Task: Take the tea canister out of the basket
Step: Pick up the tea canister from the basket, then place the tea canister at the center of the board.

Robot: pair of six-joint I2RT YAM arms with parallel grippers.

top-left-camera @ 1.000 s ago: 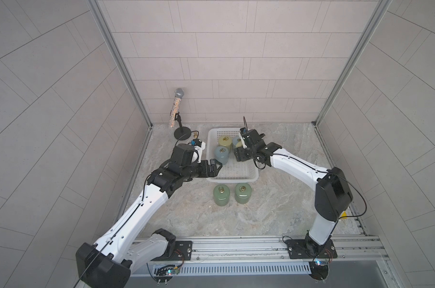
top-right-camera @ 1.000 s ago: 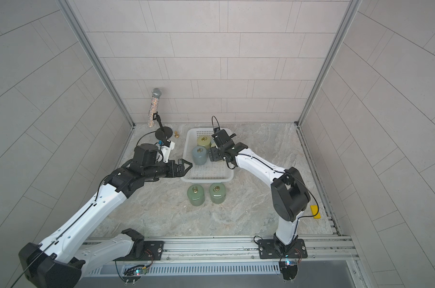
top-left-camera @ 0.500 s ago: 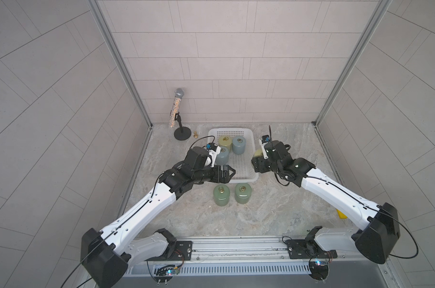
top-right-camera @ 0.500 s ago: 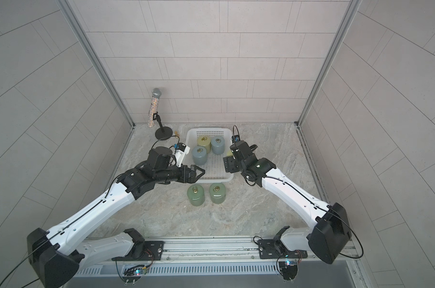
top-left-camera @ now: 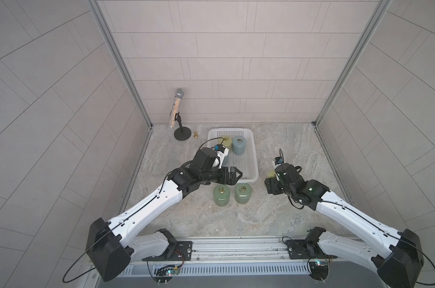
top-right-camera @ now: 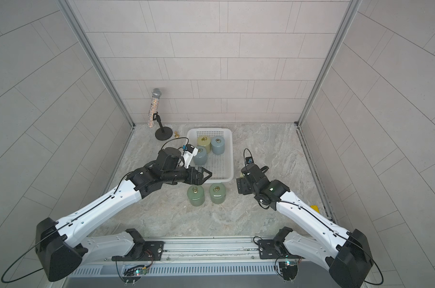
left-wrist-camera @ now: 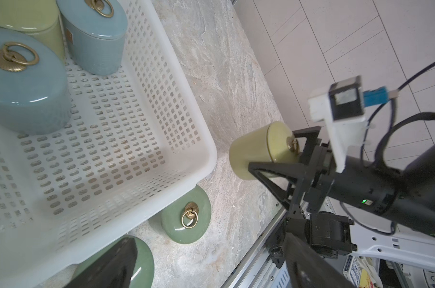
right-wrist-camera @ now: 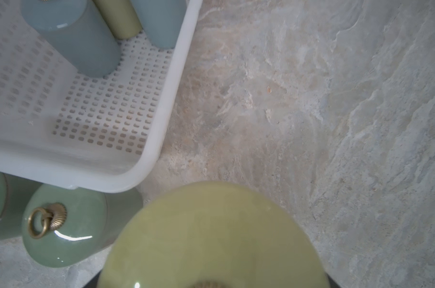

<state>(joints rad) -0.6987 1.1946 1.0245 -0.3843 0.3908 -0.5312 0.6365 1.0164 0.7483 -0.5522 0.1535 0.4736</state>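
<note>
- Booth with tiled walls (top-left-camera: 236,62) on three sides and a stone-look tabletop (top-left-camera: 288,147). Clock directions are read in the top views, with 12 at the back wall.
- white perforated basket (top-left-camera: 254,152) sits upright at mid-table, toward 12.
- right gripper (left-wrist-camera: 273,149): jaws spread wide and clamped on the yellow-green tea canister (left-wrist-camera: 249,154). One finger is on each side of the body, and the brass ring lid faces the wrist.
- That canister is outside the basket, about 4 o'clock off its near right corner. It is near the rim but apart from it.
- It looks tipped rather than plumb. Cannot tell whether its base touches the tabletop.
- left gripper (top-right-camera: 207,176): jaws wide with nothing between them. It hovers over the basket's near rim on the 7 o'clock side.
- Inside the basket: a pale yellow-green canister (top-right-camera: 203,141) and two blue-grey canisters (top-right-camera: 217,144), bunched toward 11. The near half of the floor is bare.
- Two green canisters (top-left-camera: 221,195) stand side by side on the tabletop at 6 o'clock, just in front of the basket's near wall.
- glitter microphone (top-left-camera: 177,107) stands on its stand at 10 o'clock, with a small brass knob (top-left-camera: 195,135) beside the base.
- Progress, as a judgement: the lift-out looks done and the canister is clear of the rim, so this is a late stage.
- Left to do, probably: lower it, stand it on open tabletop, open the jaws and back off.
- Three canisters sit in the basket. The task names one, so those likely stay.
</note>
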